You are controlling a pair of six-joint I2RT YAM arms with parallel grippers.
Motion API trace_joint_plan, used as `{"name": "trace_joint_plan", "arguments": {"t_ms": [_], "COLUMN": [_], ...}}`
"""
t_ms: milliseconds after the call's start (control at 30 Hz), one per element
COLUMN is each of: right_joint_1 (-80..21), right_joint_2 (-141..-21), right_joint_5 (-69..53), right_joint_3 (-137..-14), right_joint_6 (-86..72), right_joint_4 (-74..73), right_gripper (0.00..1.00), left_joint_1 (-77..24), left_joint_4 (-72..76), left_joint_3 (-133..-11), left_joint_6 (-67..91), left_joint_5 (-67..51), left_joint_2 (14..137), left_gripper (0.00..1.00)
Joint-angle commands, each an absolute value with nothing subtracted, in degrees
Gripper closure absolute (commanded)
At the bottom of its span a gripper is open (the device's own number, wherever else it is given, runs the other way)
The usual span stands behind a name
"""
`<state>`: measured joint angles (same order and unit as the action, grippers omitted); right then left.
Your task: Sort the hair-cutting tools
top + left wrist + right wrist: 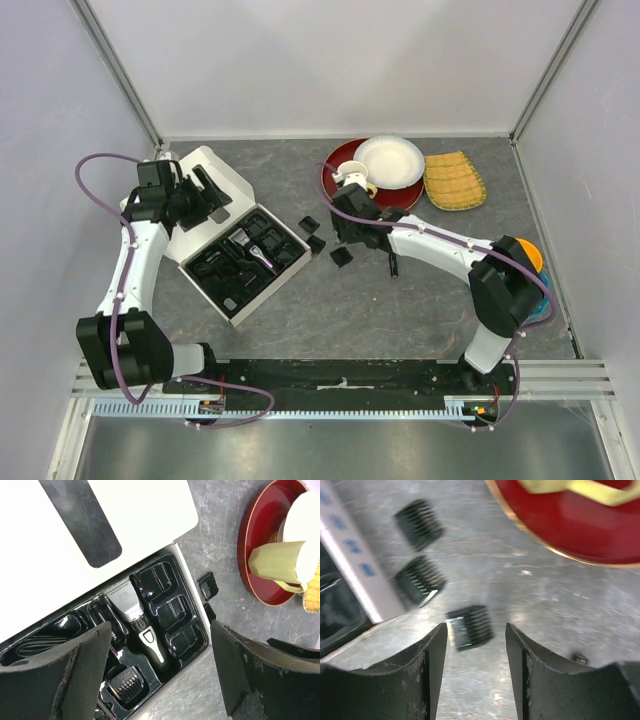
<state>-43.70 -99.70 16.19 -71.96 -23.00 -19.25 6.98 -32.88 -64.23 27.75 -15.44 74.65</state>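
The left hand is held spread wide, with nothing between its fingers, above the black tray of the white box. The black-and-silver hair clipper is seen lying in the tray's middle slot. One comb guard is seated just past its handle end, and a black cord is tucked in at the left. To the right, the right hand is lowered toward the grey surface with its fingers parted. A loose comb guard lies just beyond the tips. Two more loose guards are scattered beside the box, between it and the red plate on which the yellow mug rests. Blue print on the box wall is too blurred to be read.
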Motion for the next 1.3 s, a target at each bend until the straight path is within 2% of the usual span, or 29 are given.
{"name": "trace_joint_plan", "arguments": {"t_ms": [0,333,800,1000,1133,1267], "right_joint_1": [-39.4,-33.8,-32.2,-32.2,-32.3,-32.6], "right_joint_2": [-96.2,-94.4,-97.0,-97.3,-97.3,-97.3], "right_joint_5": [25.8,23.7,16.4,15.4,15.2,14.9], "right_joint_3": [-67.3,-59.9,-57.7,-57.8,-57.6,-58.1], "right_joint_6": [-28.3,-30.2,-30.1,-29.7,-29.6,-29.4], "right_joint_4": [-25.0,-25.6,-25.3,-25.0,-24.8,-24.7], "right_gripper": [0.41,0.4,0.48,0.62,0.75,0.81], "left_joint_1": [6.9,6.9,6.9,6.9,6.9,6.9], "left_joint_4": [-32.5,-30.7,-30.4,-30.5,-30.4,-30.5], "left_joint_3": [-66.4,-63.3,-62.8,-62.3,-61.9,-61.6], "left_joint_6": [25.8,24.7,24.9,24.9,24.9,24.8], "left_joint_5": [-11.6,-12.0,-14.6,-14.5,-14.7,-14.6], "left_joint_2": [76.0,76.3,75.2,74.3,73.7,73.3], "left_gripper": [0.14,0.14,0.14,0.14,0.14,0.14]}}
